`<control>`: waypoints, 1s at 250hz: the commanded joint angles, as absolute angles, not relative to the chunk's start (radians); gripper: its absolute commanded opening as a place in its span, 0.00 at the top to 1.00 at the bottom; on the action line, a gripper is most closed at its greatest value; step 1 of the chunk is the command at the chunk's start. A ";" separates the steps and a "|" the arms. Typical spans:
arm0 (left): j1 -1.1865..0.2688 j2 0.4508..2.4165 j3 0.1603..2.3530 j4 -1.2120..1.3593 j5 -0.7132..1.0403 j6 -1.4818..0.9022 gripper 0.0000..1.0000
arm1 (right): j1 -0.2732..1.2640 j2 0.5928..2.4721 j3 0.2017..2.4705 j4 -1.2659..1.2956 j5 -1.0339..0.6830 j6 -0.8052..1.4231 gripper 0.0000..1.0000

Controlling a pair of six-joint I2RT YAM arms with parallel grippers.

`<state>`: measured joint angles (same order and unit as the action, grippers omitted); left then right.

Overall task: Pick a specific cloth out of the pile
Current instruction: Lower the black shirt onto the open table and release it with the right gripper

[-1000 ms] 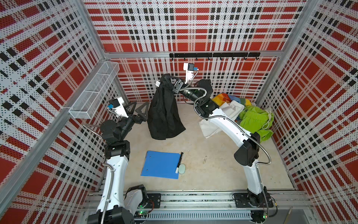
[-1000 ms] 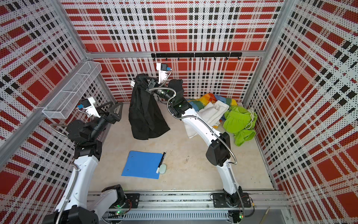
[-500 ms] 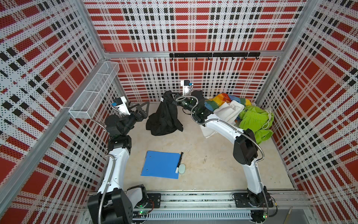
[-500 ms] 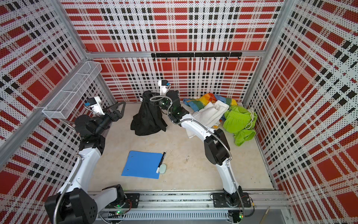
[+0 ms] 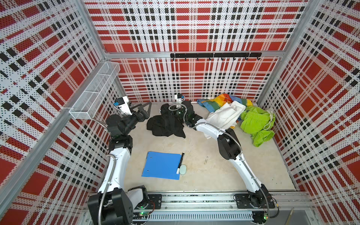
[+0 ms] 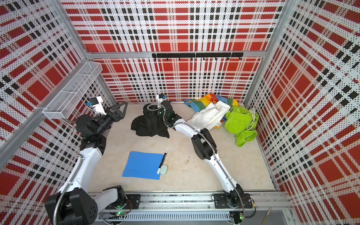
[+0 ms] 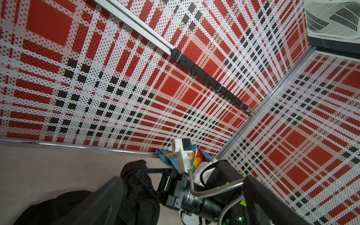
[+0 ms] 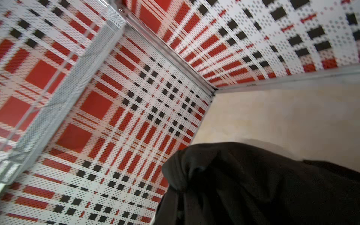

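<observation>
Mostly buried in black cloth [image 8: 253, 185], the right fingers [image 7: 155, 170] grip it.

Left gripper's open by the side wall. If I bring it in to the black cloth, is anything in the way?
Nothing visible. Only bare table lies between the left gripper and the black cloth. The right gripper is shut on the cloth's raised far fold, and the pile sits beyond it.
</observation>
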<state>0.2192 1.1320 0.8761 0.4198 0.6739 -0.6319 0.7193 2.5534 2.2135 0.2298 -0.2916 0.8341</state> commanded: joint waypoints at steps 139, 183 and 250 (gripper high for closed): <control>0.143 1.197 0.940 0.381 0.655 -0.575 0.02 | 0.752 2.356 2.051 0.024 -0.167 0.606 0.45; 0.050 1.245 1.009 0.168 0.502 -0.426 0.02 | 0.747 2.083 1.750 0.057 -0.091 0.513 0.27; -0.124 1.486 1.122 -0.067 0.235 -0.363 0.01 | 0.722 1.655 1.297 0.054 0.043 0.400 0.07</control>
<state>-0.0463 1.3746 1.0679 0.0998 0.4103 -0.4343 0.7368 1.7828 1.4506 0.0387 -0.0486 0.4900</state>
